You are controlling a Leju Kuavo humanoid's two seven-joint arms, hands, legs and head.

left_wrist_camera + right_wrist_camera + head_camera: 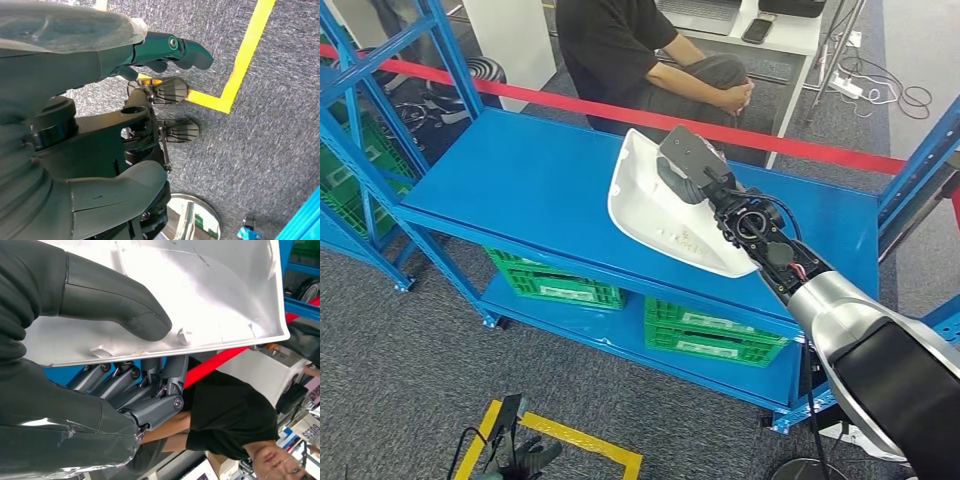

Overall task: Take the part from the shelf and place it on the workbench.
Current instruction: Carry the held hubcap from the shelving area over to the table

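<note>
Right hand [697, 180] gripped white part [652, 215] over blue shelf [524, 190] | left hand [166, 52] hung near floor, fingers curled, holding nothing

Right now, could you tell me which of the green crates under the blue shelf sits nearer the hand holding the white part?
The green crate on the right, directly below the right hand and the white part; the other green crate sits further left.

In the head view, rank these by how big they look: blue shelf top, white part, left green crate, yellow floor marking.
1. blue shelf top
2. white part, held up nearer the camera, so flattered
3. left green crate and yellow floor marking: too similar to rank
</note>
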